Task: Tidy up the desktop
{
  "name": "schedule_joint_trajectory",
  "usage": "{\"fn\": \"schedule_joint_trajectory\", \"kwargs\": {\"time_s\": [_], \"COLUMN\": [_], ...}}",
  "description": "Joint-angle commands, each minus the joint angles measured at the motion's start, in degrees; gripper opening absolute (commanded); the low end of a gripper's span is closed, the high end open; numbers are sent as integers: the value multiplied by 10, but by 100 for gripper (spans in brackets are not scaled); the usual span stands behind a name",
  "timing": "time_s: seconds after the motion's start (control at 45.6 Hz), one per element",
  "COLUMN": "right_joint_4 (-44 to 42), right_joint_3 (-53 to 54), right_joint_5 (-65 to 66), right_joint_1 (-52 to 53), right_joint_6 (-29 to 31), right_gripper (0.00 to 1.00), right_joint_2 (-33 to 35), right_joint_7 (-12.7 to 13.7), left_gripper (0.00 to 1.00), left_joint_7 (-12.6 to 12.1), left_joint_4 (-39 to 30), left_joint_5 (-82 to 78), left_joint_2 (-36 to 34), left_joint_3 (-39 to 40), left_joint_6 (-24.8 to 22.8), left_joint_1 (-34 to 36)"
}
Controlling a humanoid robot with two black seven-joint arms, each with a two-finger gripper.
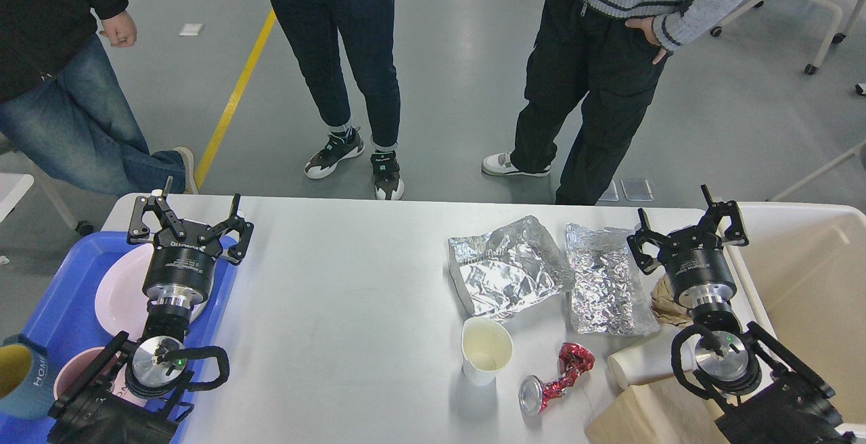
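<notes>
Looking down, I see the desktop spread wide and white below me, and I take the upright paper cup as my landmark. Behind that cup lies a crumpled foil sheet, with a second foil sheet to its right. Just right of the cup rests a crushed red can, and further right a tipped white cup lies against a brown box. My right gripper hangs above the table's right end, well right of the cup, fingers spread and holding nothing; crumpled brown paper shows beside its wrist. Beyond it sits the cream bin. Far left of the cup, my left gripper hovers with fingers spread and empty, over the edge of the blue tray, which carries a pink plate, a pink bowl and a blue mug. Three people stand behind the table's far edge.
</notes>
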State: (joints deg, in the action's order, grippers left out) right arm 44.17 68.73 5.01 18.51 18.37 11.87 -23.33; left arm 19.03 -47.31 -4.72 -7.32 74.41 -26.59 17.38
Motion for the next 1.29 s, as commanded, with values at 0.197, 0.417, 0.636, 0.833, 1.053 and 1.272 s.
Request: {"fn": "schedule_joint_trajectory", "kwargs": {"time_s": [0.197, 0.417, 0.636, 0.833, 1.053, 1.272], "right_joint_4": [0, 0, 0, 0, 0, 3], "right_joint_3": [0, 0, 0, 0, 2, 24], "right_joint_5": [0, 0, 0, 0, 0, 0], "right_joint_1": [0, -1, 0, 0, -1, 13], "right_joint_6": [0, 0, 0, 0, 0, -2], "right_gripper": [100, 100, 100, 100, 100, 100], "right_joint_2": [0, 0, 0, 0, 0, 18], "right_joint_7": [-1, 0, -1, 0, 0, -1], "left_gripper": [96, 96, 96, 96, 96, 96], "left_joint_7": [3, 3, 3, 3, 3, 3], "left_joint_4": [0, 0, 0, 0, 0, 0], "left_joint_5": [-1, -1, 0, -1, -1, -1], "left_joint_2": [1, 1, 1, 1, 0, 0], "left_joint_3": [-2, -2, -2, -2, -2, -2], "left_joint_6": [0, 0, 0, 0, -1, -1], "left_joint_1": [-1, -1, -1, -1, -1, -1]}}
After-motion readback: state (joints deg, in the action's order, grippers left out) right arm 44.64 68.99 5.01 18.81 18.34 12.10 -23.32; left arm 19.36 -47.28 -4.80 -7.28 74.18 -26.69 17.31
